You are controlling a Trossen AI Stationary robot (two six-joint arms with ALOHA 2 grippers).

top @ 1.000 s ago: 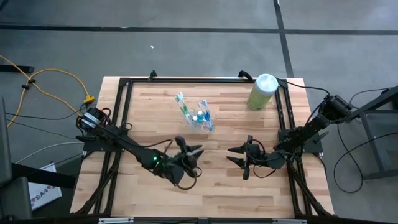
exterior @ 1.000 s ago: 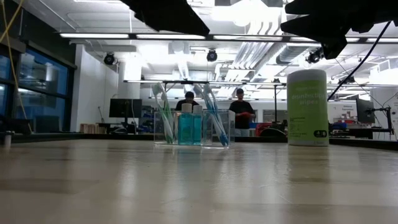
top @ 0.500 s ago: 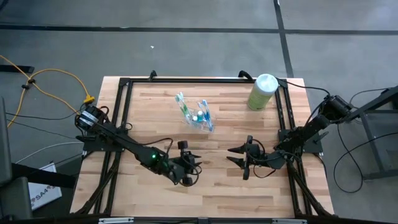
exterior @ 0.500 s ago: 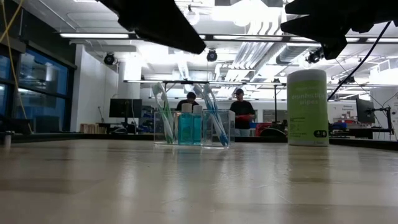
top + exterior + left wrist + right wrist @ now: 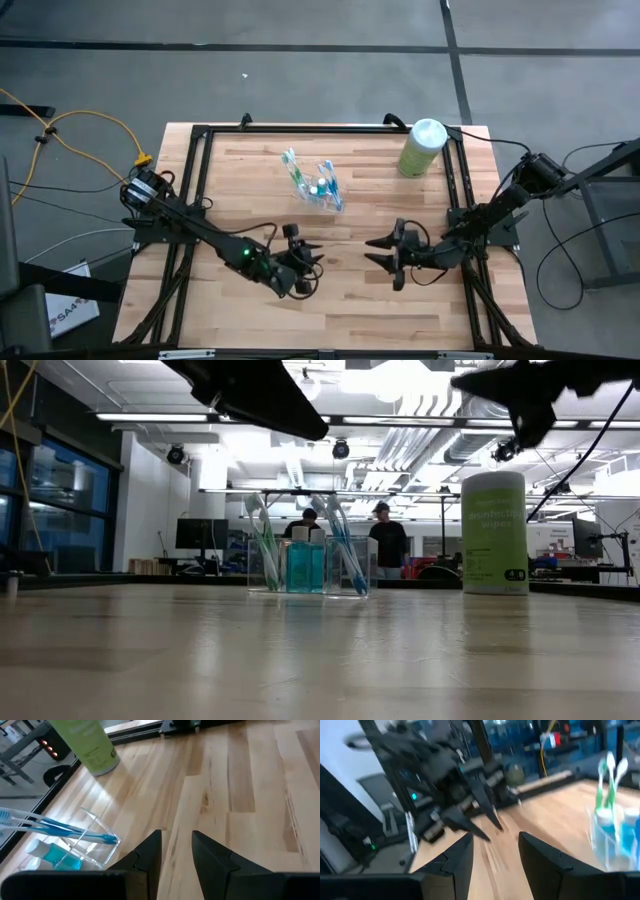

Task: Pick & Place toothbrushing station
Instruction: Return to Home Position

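The toothbrushing station (image 5: 318,181) is a clear holder with green-white and blue-white brushes and small white-capped blue bottles. It stands upright on its base at the middle of the table's far half, and it also shows in the low view (image 5: 305,556). My left gripper (image 5: 306,256) hovers open above the table, near-left of the station, with nothing between its fingers (image 5: 176,842). My right gripper (image 5: 372,250) hovers open to the near right, pointing toward the left arm, also with nothing in it (image 5: 495,847). In the left wrist view the station (image 5: 75,847) lies beside the fingers.
A tall pale green canister (image 5: 422,148) with a white top stands at the table's far right corner. A black frame (image 5: 200,160) runs along the table's edges. Bare wood lies between the two grippers. Two people (image 5: 388,545) stand in the room behind.
My left gripper has stayed in place but rolled about its own axis and tipped, so its fingers now point more toward the table's near right. My right gripper has tipped up slightly. The station has not moved.
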